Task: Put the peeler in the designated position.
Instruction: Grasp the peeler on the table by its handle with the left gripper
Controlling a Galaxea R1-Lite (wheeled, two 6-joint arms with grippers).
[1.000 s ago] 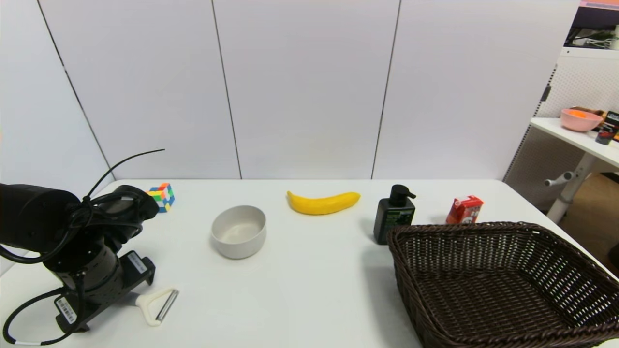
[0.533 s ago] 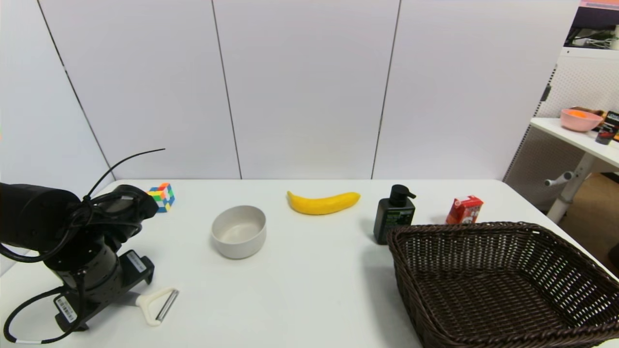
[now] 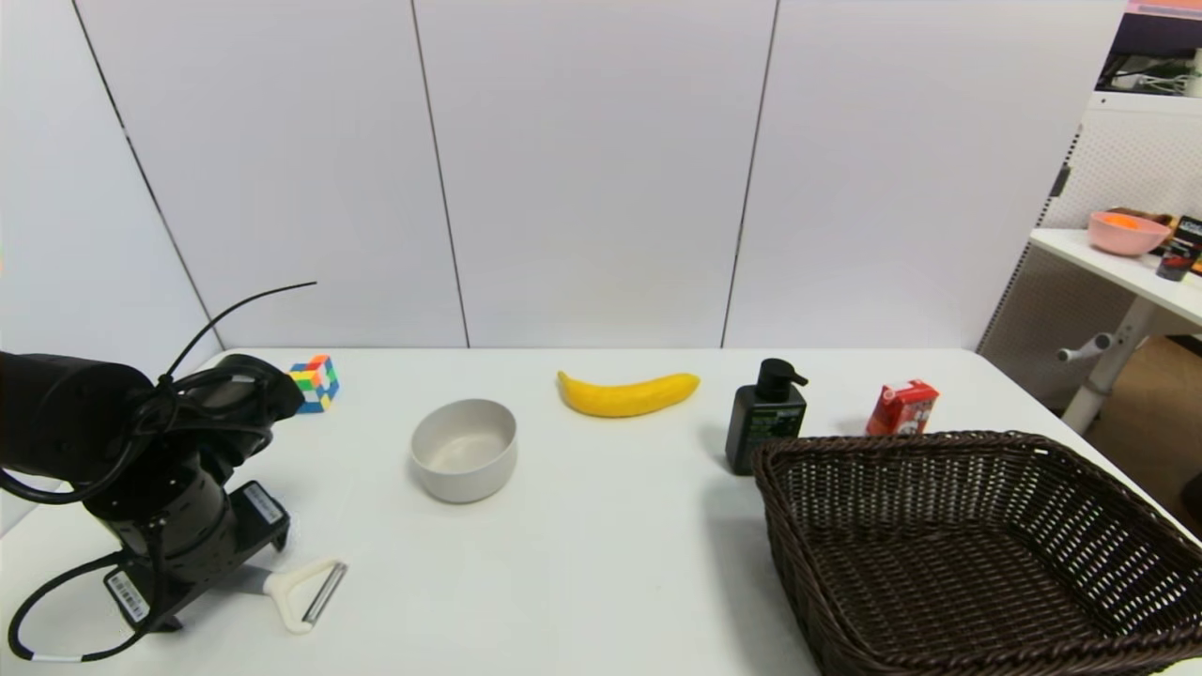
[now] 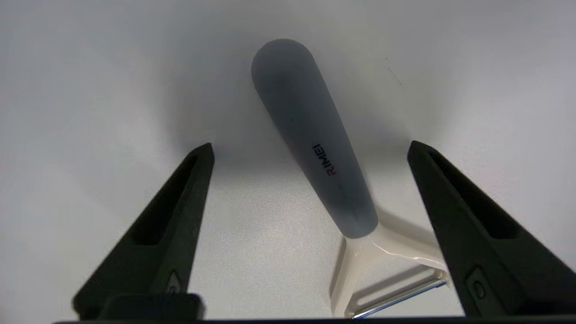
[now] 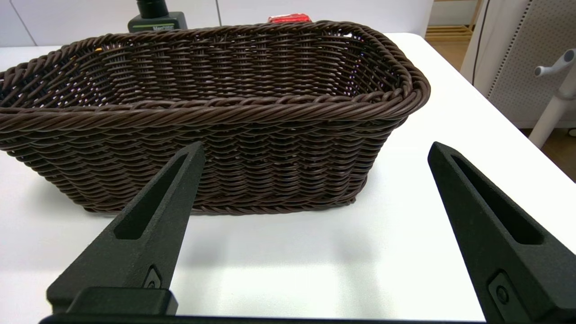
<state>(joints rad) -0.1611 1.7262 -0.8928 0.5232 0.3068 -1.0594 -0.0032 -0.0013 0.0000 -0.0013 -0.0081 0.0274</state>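
Observation:
The peeler [image 3: 302, 591] lies flat on the white tabletop at the front left, its cream forked head and metal blade showing beside my left arm [image 3: 178, 526]. In the left wrist view its grey handle [image 4: 310, 135] runs between the fingers of my left gripper [image 4: 310, 145], which is open, with neither finger touching the handle. No outline or marker shows the designated position. My right gripper [image 5: 316, 146] is open and empty, low over the table in front of the wicker basket [image 5: 216, 112]; it is out of the head view.
A grey-white bowl [image 3: 464, 451] stands right of and beyond the left arm. A colour cube [image 3: 315, 381], banana [image 3: 627, 394], black pump bottle [image 3: 765, 418] and red carton [image 3: 901, 407] line the back. The dark basket [image 3: 901, 441] fills the front right.
My left arm has barely moved. The peeler has stayed where it lies on the table.

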